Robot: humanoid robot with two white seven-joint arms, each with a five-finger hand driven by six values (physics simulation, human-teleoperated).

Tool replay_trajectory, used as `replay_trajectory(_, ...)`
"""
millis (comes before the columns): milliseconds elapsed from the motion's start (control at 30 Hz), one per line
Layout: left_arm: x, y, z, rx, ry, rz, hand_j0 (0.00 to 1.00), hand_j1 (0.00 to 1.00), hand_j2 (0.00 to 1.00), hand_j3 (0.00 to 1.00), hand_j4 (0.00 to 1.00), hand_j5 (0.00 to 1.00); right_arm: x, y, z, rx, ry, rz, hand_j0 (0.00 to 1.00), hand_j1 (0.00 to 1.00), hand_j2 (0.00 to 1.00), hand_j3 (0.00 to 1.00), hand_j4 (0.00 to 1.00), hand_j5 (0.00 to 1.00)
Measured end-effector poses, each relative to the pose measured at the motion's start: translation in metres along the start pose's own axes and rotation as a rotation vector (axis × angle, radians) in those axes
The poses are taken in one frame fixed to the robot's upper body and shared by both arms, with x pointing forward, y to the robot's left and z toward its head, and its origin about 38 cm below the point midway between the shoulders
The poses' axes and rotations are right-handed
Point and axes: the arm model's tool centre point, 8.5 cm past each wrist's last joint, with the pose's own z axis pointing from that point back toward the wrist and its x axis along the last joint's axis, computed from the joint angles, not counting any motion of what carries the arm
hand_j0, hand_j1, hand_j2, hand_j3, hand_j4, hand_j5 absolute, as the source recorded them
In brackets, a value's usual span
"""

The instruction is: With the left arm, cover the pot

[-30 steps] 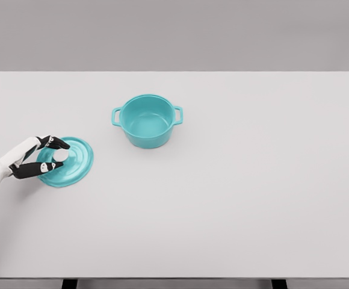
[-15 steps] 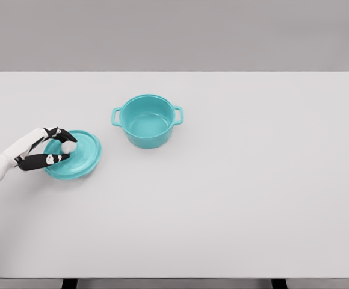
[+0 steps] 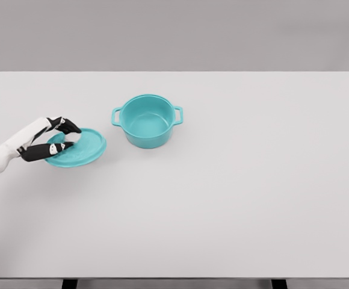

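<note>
A teal pot (image 3: 147, 120) with two side handles stands open on the white table (image 3: 234, 192), a little left of the middle. Its round teal lid (image 3: 81, 148) hangs just above the table to the pot's left, tilted slightly. My left hand (image 3: 66, 136) comes in from the left edge with its dark fingers closed around the lid's white knob, which they mostly hide. The lid's right rim is a short gap away from the pot's left handle. The right arm does not show.
The table's far edge (image 3: 174, 72) runs along the top against a grey wall. Two dark table legs (image 3: 70, 283) show at the bottom edge.
The left hand has lifted the lid off the table and carried it up and to the right, closer to the pot. The pot has stayed put.
</note>
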Motion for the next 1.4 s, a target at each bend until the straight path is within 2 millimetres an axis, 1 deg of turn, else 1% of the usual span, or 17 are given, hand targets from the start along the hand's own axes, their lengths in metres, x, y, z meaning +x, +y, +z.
replay_trajectory(33, 0.003, 0.004, -0.002, 0.005, -0.008, -0.007, 0.52, 0.52, 0.52, 0.52, 0.52, 0.52, 0.0, 0.0, 0.0, 0.0, 0.0, 0.0, 1.0, 1.0, 1.0, 1.0, 1.0, 1.0)
replay_trajectory(167, 0.005, 0.006, -0.003, 0.013, -0.018, -0.011, 0.52, 0.52, 0.52, 0.52, 0.52, 0.52, 0.0, 0.0, 0.0, 0.0, 0.0, 0.0, 1.0, 1.0, 1.0, 1.0, 1.0, 1.0)
replay_trajectory(500, 0.014, 0.025, -0.001, 0.075, -0.064, -0.033, 0.52, 0.52, 0.52, 0.52, 0.52, 0.52, 0.0, 0.0, 0.0, 0.0, 0.0, 0.0, 1.0, 1.0, 1.0, 1.0, 1.0, 1.0)
replay_trajectory(533, 0.02, 0.03, -0.003, 0.086, -0.079, -0.042, 0.52, 0.52, 0.52, 0.52, 0.52, 0.52, 0.0, 0.0, 0.0, 0.0, 0.0, 0.0, 1.0, 1.0, 1.0, 1.0, 1.0, 1.0)
replay_trajectory(667, 0.031, 0.036, -0.009, 0.107, -0.116, -0.055, 0.52, 0.52, 0.52, 0.52, 0.52, 0.52, 0.0, 0.0, 0.0, 0.0, 0.0, 0.0, 1.0, 1.0, 1.0, 1.0, 1.0, 1.0)
replay_trajectory(833, 0.04, 0.034, -0.02, 0.127, -0.15, -0.072, 0.52, 0.52, 0.52, 0.52, 0.52, 0.52, 0.0, 0.0, 0.0, 0.0, 0.0, 0.0, 1.0, 1.0, 1.0, 1.0, 1.0, 1.0)
replay_trajectory(1067, 0.046, 0.019, -0.037, 0.147, -0.179, -0.084, 0.52, 0.52, 0.52, 0.52, 0.52, 0.52, 0.0, 0.0, 0.0, 0.0, 0.0, 0.0, 1.0, 1.0, 1.0, 1.0, 1.0, 1.0)
replay_trajectory(1233, 0.053, 0.014, -0.048, 0.163, -0.204, -0.088, 0.52, 0.52, 0.52, 0.52, 0.52, 0.52, 0.0, 0.0, 0.0, 0.0, 0.0, 0.0, 1.0, 1.0, 1.0, 1.0, 1.0, 1.0)
replay_trajectory(1400, 0.057, 0.002, -0.059, 0.168, -0.218, -0.087, 0.52, 0.52, 0.52, 0.52, 0.52, 0.52, 0.0, 0.0, 0.0, 0.0, 0.0, 0.0, 1.0, 1.0, 1.0, 1.0, 1.0, 1.0)
